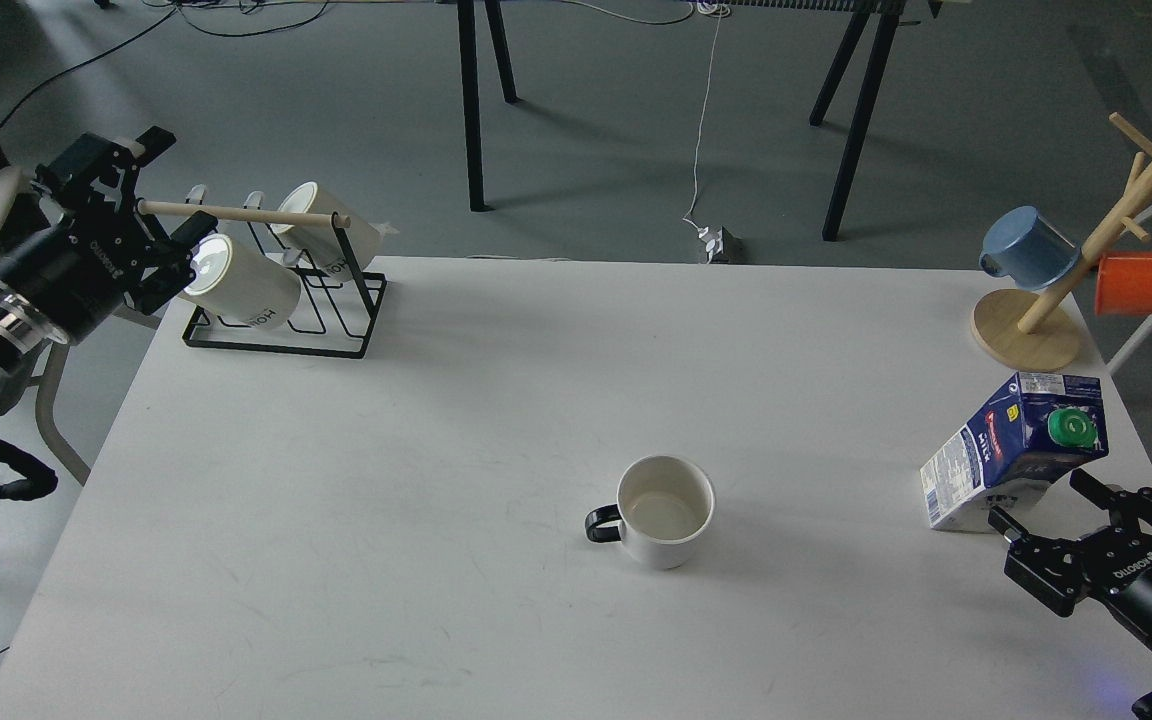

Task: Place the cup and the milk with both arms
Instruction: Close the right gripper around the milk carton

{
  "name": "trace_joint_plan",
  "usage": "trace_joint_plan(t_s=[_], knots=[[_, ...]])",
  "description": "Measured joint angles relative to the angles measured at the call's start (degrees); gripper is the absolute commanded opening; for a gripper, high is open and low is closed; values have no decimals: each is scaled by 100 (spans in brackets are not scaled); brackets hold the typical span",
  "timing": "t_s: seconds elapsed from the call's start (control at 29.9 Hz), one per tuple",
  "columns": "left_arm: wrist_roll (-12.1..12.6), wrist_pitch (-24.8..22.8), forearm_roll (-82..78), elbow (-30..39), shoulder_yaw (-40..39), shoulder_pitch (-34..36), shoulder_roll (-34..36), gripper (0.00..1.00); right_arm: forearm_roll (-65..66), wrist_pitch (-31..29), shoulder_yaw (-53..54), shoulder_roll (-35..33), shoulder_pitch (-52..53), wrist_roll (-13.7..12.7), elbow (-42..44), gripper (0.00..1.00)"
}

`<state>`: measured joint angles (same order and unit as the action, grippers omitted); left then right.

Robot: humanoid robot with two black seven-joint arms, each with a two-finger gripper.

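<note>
White table (356,520) fills most of the view, with wide bare room between its things. At 10 o'clock stands a black wire rack (281,315) with two lettered white mugs; the left gripper (161,215) is beside it, off the table edge, and its fingers are spread. At 2 o'clock a wooden mug tree (1066,290) carries a blue and an orange cup. The milk (1021,450) stands at 3 o'clock near the right edge, long axis upright, green cap facing up toward the camera. The right gripper (1046,500) is just under it at 4 o'clock, fingers spread, pinching nothing. The cup (664,512) stands upright near the centre, mouth up, handle pointing to 9 o'clock
</note>
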<state>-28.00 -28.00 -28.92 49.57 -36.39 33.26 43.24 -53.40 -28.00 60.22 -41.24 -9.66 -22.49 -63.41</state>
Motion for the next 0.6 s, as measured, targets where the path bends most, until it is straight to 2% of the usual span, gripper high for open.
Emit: trace_joint_plan(t_s=[0.6], knots=[[0, 0, 0, -9, 0, -105, -17, 99, 294, 0, -2, 409, 250, 18, 248, 99]])
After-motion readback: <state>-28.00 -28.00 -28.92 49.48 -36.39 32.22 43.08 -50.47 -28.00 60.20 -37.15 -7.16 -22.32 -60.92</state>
